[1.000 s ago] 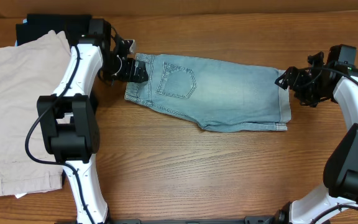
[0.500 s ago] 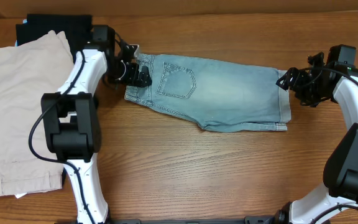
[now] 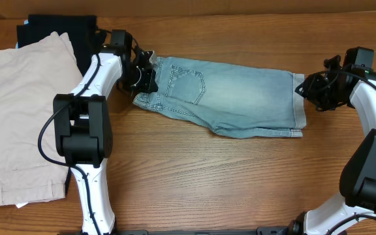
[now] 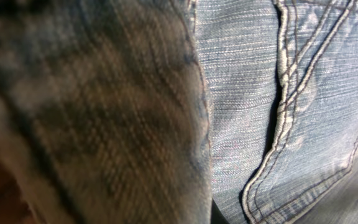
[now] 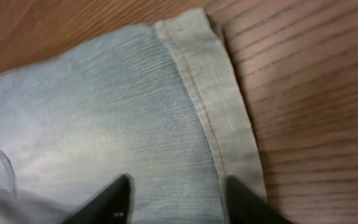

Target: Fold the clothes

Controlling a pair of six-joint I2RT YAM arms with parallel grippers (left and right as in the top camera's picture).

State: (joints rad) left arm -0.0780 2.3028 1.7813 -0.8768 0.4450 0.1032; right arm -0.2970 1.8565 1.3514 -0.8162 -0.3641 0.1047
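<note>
On the outer side of the left pincer (image 3: 145, 77), well apart from it, a pair of beige shorts (image 3: 21, 111) lies flat on the wooden table (image 3: 207, 189). It overlaps a black garment (image 3: 54, 26) that lies behind it, towards the table's far edge. Neither of them touches the pincer.

The left pincer is pressed together on the waistband (image 3: 143, 99) of the denim shorts (image 3: 247, 98), near the middle of that end. The cloth is puckered there, and the waistband's edge runs crooked on the near side of the grip. In the left wrist view denim fills everything: a shadowed fold close to the lens on one side, flat cloth with a double-stitched seam on the other. The pincer's own tips do not show in that view.

The denim shorts reach from the left pincer across to the right one and lie flat on the table between them. A stitched back pocket (image 3: 187, 85) faces up just inward of the left pincer.

The right pincer (image 3: 305, 88) sits at the leg end, in from the far corner. Its fingers (image 5: 114, 199) stand spread, with denim showing between them. The stitched hem (image 5: 210, 106) runs past the outer finger, with bare wood beyond it. Whether the tips touch the cloth I cannot tell.
</note>
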